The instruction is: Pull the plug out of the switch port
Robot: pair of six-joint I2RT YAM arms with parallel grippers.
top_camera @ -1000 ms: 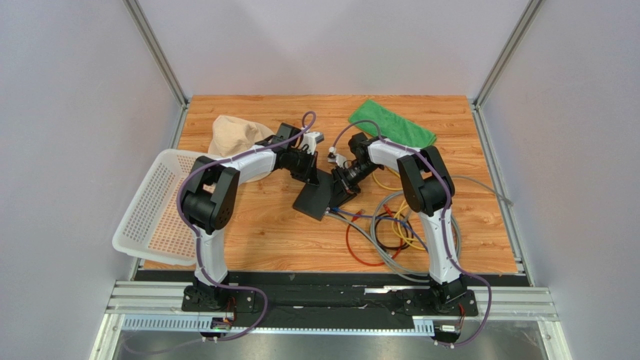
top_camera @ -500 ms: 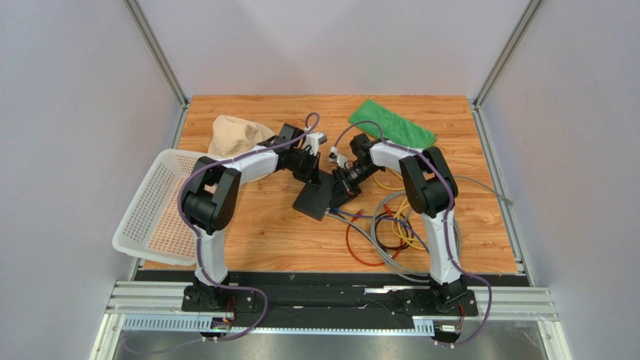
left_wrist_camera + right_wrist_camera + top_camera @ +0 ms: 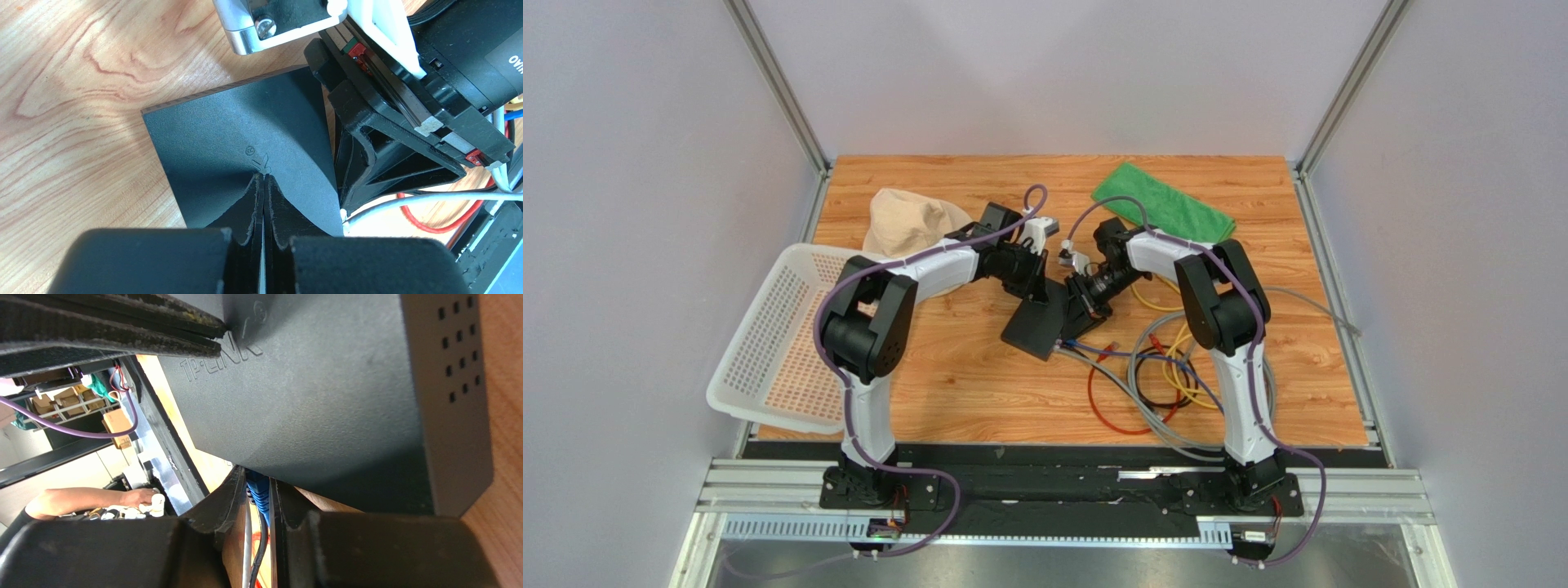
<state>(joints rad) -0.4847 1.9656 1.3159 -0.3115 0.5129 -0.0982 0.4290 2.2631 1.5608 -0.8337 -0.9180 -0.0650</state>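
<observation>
The wooden table [image 3: 928, 410] is walled on three sides, with metal rails along its left and right edges. A white mesh basket [image 3: 775, 337] overhangs the left edge. The widest bare wood lies between the basket and the middle of the table, running to the near edge. A beige cloth [image 3: 891, 221] sits far left and a green cloth [image 3: 1161, 202] far right, both close to the back edge and apart from the work. A tangle of red, grey and yellow cables [image 3: 1143, 380] crowds the near-right quarter beside the right arm, so there is little room on that side.

The switch [image 3: 1036, 325] lies near the middle of the table, turned diagonal to the table edges, with both arms meeting over its far end. Its near-left corner faces the bare wood, and its right side faces the cables.

The left gripper [image 3: 264, 180] has its fingers pressed together with nothing between them, the tips resting on the switch's flat top, inward from its edges.

The right gripper [image 3: 258, 479] reaches in at the switch's edge, below the side with the vent holes. Its two fingers are closed around the blue plug [image 3: 258, 499], which fills the narrow gap between them where it meets the switch
</observation>
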